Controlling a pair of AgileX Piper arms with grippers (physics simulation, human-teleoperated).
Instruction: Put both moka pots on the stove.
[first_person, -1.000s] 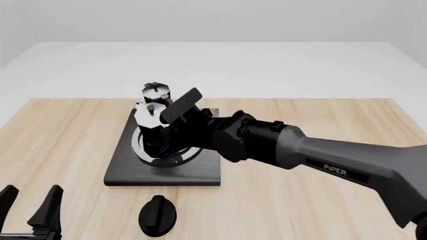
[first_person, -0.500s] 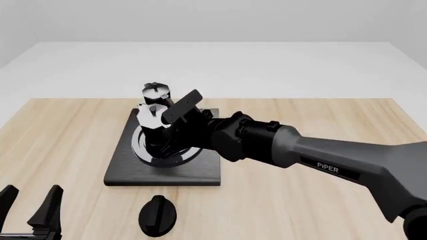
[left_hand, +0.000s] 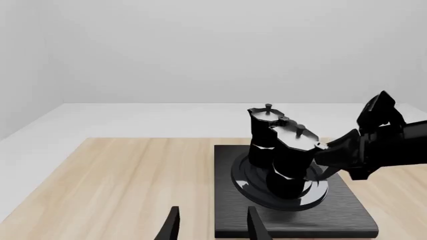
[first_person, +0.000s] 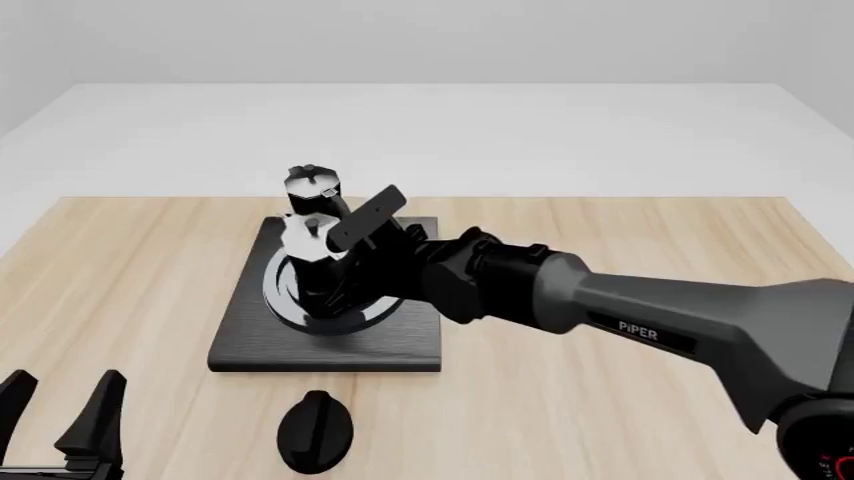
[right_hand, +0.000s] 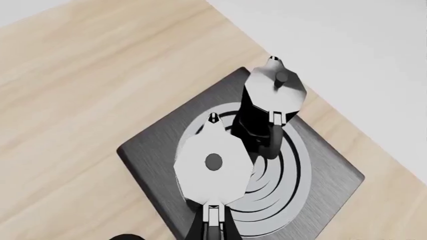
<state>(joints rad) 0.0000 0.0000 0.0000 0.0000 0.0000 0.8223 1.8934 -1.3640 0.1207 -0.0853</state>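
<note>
Moka pots both stand over the stove's burner rings, so the judgement is that placing is almost done and release is the step in hand.

Nearest the camera, the left gripper (first_person: 60, 415) rests low over the table's near edge with its fingers apart and nothing between them. Just beyond lies the black oval knob (first_person: 315, 430), close to the stove (first_person: 243, 345) but apart from it.

On the burner, the near moka pot (first_person: 314, 262) leans a little in the front view. The right gripper (first_person: 350, 265) reaches in from the right and appears clamped on its handle, though the fingertips are hidden there. To finish well, let the base settle flat before the claw parts, then back out rightward along the handle. The far moka pot (first_person: 312, 190) stands just behind, very near, so any forward push risks knocking it.

Bare wooden tabletop (first_person: 641, 250) to the right gives the arm room to retreat.
</note>
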